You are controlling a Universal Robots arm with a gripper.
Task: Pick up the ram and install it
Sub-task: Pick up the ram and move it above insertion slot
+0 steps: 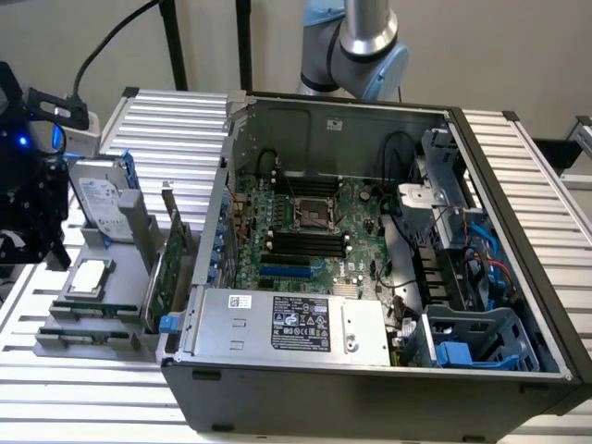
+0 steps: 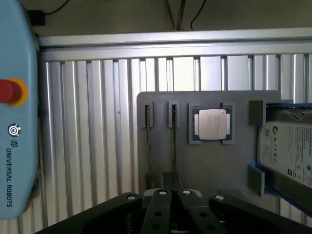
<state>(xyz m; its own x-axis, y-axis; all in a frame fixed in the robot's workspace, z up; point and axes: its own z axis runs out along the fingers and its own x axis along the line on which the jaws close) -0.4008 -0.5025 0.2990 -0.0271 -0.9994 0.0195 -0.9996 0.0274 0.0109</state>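
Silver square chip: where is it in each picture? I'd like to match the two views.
Exterior view: the chip lies on the grey tray at the exterior view's left, outside the computer case.
Wrist view: the chip sits on the same tray, between the ram sticks and the hard drive.
Shared landmark: the hard drive, next to the chip in both.

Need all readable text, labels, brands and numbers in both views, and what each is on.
"UNIVERSAL ROBOTS": on the light blue teach pendant, next to a small round logo.
Hard drive label: print too small to read.
Power supply label: black sticker, text too blurred to read.
Processor chip: no legible marking on its silver lid.
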